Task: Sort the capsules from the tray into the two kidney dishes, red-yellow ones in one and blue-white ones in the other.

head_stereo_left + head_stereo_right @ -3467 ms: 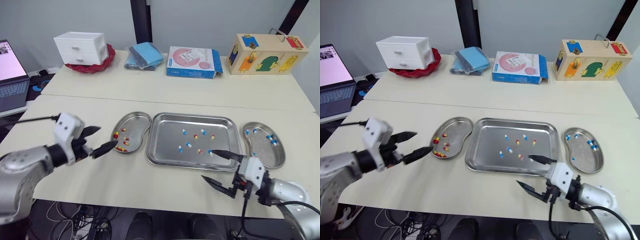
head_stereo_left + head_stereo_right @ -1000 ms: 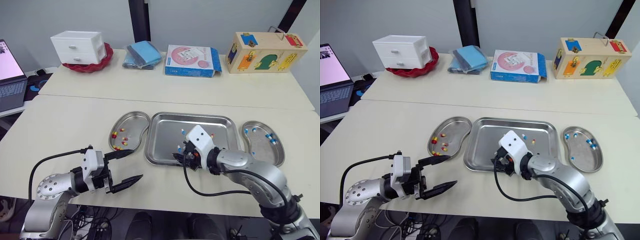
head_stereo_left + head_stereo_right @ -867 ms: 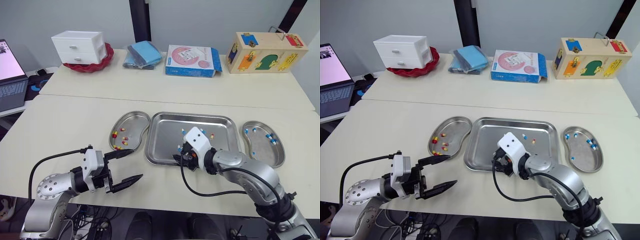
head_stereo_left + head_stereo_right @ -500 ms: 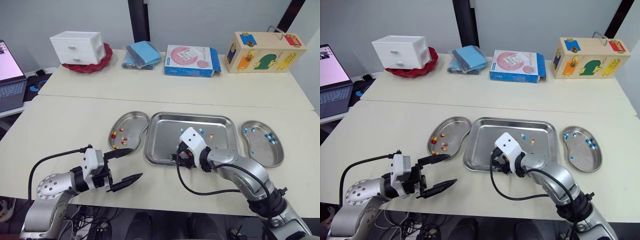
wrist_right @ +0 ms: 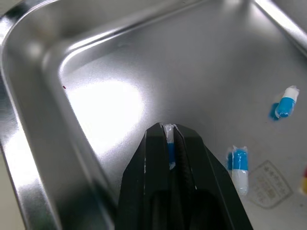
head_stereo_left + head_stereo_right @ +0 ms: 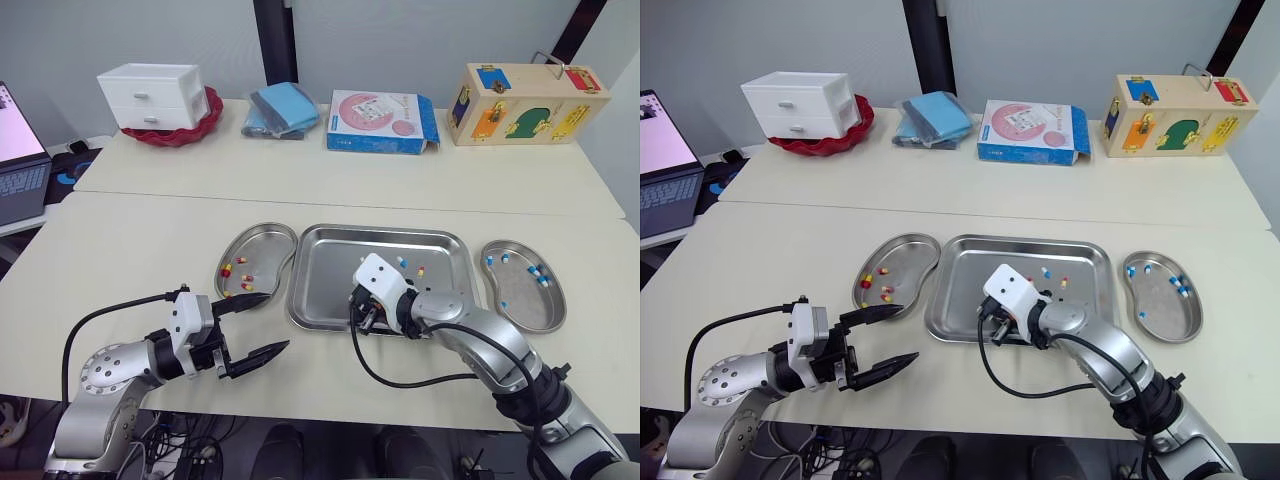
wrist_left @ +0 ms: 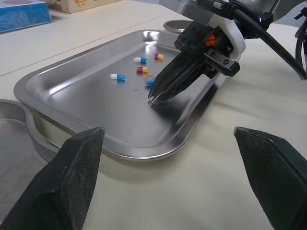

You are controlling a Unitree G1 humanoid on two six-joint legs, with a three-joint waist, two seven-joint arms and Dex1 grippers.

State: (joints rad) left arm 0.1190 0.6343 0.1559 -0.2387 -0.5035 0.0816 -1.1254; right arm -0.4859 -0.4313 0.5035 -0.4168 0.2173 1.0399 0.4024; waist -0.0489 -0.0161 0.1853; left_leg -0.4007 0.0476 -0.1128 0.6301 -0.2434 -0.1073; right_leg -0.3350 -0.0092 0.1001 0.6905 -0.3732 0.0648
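**Blue-white capsule pinched inside the tray**

Pale matte desk (image 6: pixel 150 230) all around, and mid-desk sits the glossy steel tray (image 6: pixel 330 262), its rounded corners throwing glare. The right end effector (image 5: pixel 168 127) is down inside the tray, by the tray's near left corner. Its black fingers are clenched on a blue-white capsule (image 5: pixel 169 149). Most of that capsule is buried between the fingers, with just a white tip and a blue sliver peeking out. Whether it touches the tray floor, I cannot tell. A few loose capsules (image 7: pixel 117 76) lie scattered further into the tray.

The left end effector (image 6: pixel 270 322) hangs over bare desk just off the tray's near left corner, fingers spread wide, gripping nothing. Left of the tray, the bean-shaped left kidney dish (image 6: pixel 270 240) carries red-yellow capsules. Right of the tray, the right kidney dish (image 6: pixel 520 305) carries blue-white ones. Far left of the tray, a laptop (image 6: pixel 18 150) is cut off by the picture edge.

Three and a half seconds back, the right end effector hung open off the tray's near right corner. It has since crossed into the tray and closed.
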